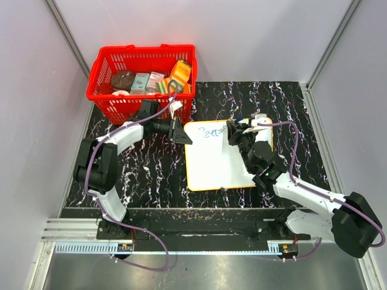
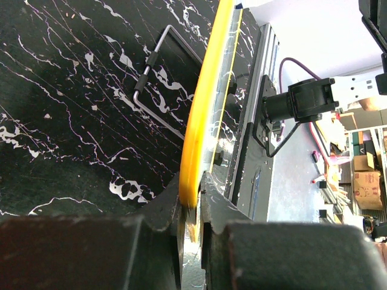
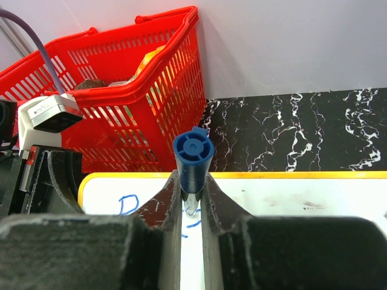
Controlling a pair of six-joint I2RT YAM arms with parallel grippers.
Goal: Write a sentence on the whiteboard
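Far left: red basket (image 1: 142, 81) of packaged goods on the black marbled surface (image 1: 145, 175). Left hand (image 1: 179, 134) is clamped on the yellow rim at the far left corner of the whiteboard (image 1: 221, 169), which lies at centre, near the basket. A few letters of blue writing (image 1: 211, 132) run along the board's far edge. Right hand (image 1: 236, 132) is clamped on a blue marker (image 3: 193, 158), tip pointing down at the writing's right end.
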